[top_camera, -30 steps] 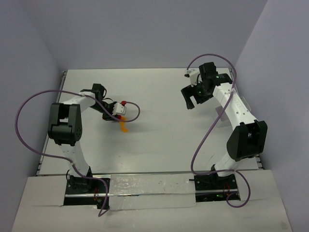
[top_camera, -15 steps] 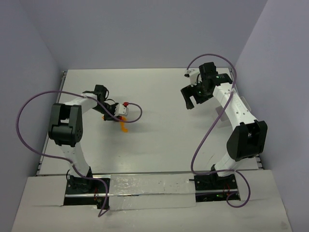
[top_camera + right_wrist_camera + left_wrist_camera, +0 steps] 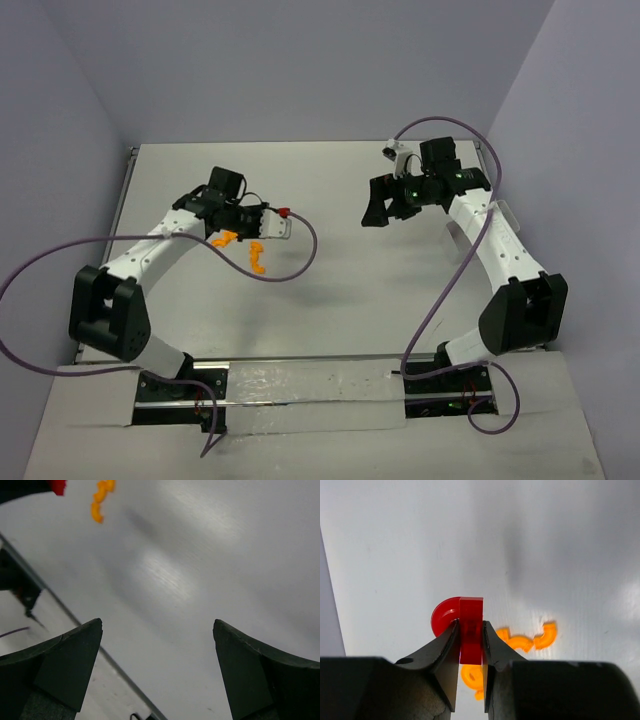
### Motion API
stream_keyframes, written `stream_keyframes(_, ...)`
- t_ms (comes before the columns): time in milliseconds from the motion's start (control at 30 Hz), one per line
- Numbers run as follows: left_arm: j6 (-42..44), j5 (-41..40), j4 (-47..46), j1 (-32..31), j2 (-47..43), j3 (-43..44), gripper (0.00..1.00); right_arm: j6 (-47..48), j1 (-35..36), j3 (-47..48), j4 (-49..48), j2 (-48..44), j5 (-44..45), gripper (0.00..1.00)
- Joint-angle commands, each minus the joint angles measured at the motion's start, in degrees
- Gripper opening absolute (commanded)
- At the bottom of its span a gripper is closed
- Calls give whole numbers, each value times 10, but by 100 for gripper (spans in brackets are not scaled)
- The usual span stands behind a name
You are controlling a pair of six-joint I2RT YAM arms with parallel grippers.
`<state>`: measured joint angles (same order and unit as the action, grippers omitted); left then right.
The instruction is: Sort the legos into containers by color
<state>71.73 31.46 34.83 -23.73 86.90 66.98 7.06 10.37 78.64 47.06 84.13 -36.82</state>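
Observation:
My left gripper [image 3: 471, 626] is shut on a red lego [image 3: 470, 609], a flat brick with a curved red part [image 3: 442, 617] on its left side, held above the white table. Several orange-yellow legos [image 3: 521, 641] lie on the table right under it, one partly hidden behind the fingers. From above, the left gripper [image 3: 212, 214] hangs over those orange legos [image 3: 257, 256]. My right gripper [image 3: 379, 205] is open with nothing between its fingers [image 3: 80, 650], well to the right of the bricks; its view catches the orange legos [image 3: 99, 502] far off. The containers are partly in view at the table's right edge, behind the right arm.
The left arm's purple cable [image 3: 300, 262] loops over the table beside the orange pieces, its red cap [image 3: 285, 212] by the wrist camera. A second purple cable [image 3: 425, 310] hangs from the right arm. Walls close the table's back and both sides; a metal rail [image 3: 300, 385] runs along the near edge.
The left gripper closed on the red lego, and its arm stretched out and shifted right. The right gripper turned and moved slightly left, still open.

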Motion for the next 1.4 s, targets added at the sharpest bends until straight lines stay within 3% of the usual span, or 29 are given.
stream_keyframes(0,-102,-40,-25,-70,-43,-9,0,-84,5,-28,-81,-16,-172,97)
stream_keyframes(233,-156,-128,-29,-183,-77,-30,0,-127,33,-37,-112,-2,-218,91)
stream_keyframes(500,-196,-149,-30,-226,-70,1,0,-127,88,-44,-114,24,-202,80)
stream_keyframes(667,-212,-162,-26,-259,-57,25,0,-138,110,-36,-116,62,-217,67)
stream_keyframes(1367,-229,-165,-16,-287,-39,66,0,-105,136,-8,-82,135,-271,41)
